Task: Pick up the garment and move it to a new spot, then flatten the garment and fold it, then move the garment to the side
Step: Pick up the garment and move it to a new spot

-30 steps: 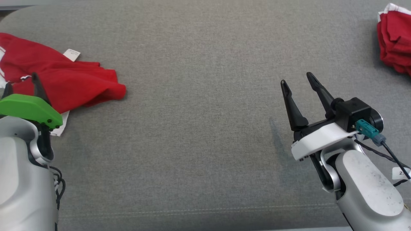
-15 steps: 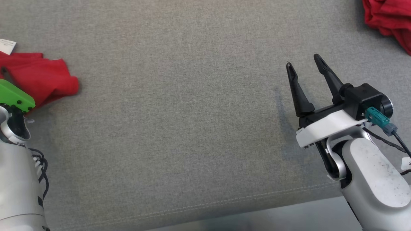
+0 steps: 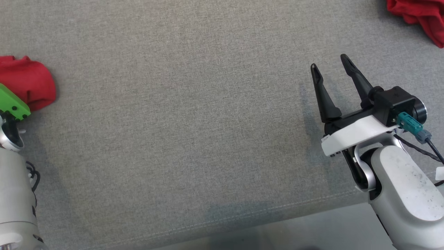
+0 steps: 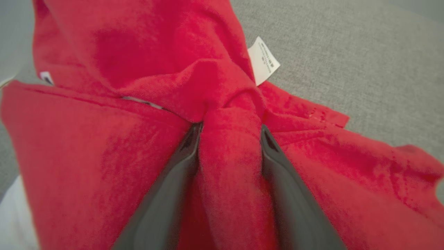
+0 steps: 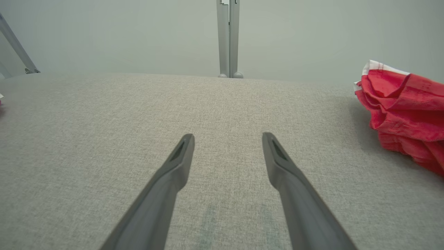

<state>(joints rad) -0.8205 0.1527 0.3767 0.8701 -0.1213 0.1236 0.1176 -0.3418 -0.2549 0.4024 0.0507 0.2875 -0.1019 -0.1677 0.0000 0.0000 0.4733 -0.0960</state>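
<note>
- A bench [image 3: 194, 121] covered in grey woven cloth fills the scene; in the right wrist view a pale wall stands behind it, with a metal post [image 5: 228, 38] rising at its far edge
- In the head view the right gripper [image 3: 328, 61] hangs above bare grey cloth, and the garment [image 3: 29, 81] is a red lump well apart from it, far off to its left at the frame's edge
- A green cover [image 3: 12, 102] on the left wrist overlaps the near side of that lump in the head view, which hides how the cloth is taken
- The left wrist view adds the grip itself: the left gripper [image 4: 230, 126] is buried in red cloth, and its fingers [image 4: 173, 180] stand fairly wide with a thick bunched fold filling the gap and pressed against both inner faces, so they are clasping the garment
- Creases run out from that bunch, and a white label [image 4: 263, 60] sticks out of the cloth just beyond it
- The right wrist view shows the right gripper's fingers [image 5: 166, 180] spread wide apart, holding nothing, with grey cloth showing between them
- A second red pile [image 3: 421, 17] with a white edge lies beyond the right gripper and off to its right, apart from it
</note>
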